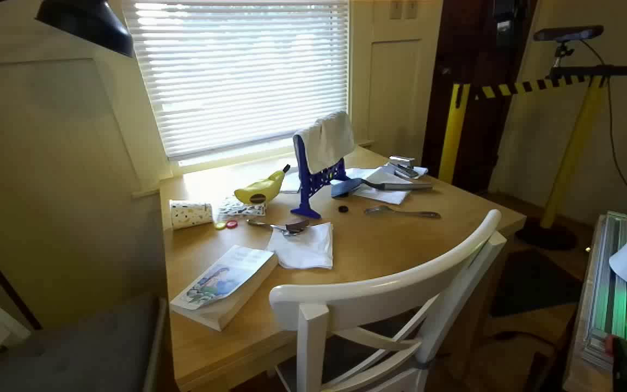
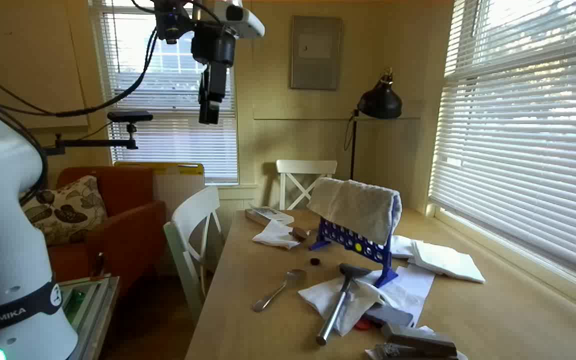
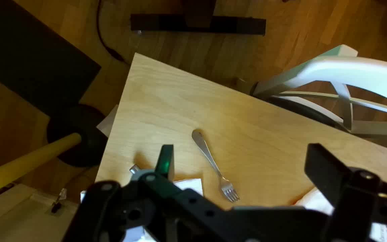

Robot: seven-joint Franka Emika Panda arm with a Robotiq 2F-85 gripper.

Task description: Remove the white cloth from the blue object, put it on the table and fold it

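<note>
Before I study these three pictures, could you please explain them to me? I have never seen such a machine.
The machine is a white robot arm with a black, two-fingered end effector at its tip. Two pictures are taken from outside the robot, from different places; the third is taken from its wrist, looking down.

On the wooden table stands a blue rack with a white cloth hanging over its top. Also on the table lie, among other things, a fork, a yellow banana-shaped thing and a book. The end effector, in the air away from the cloth, is open and holds nothing.
</note>
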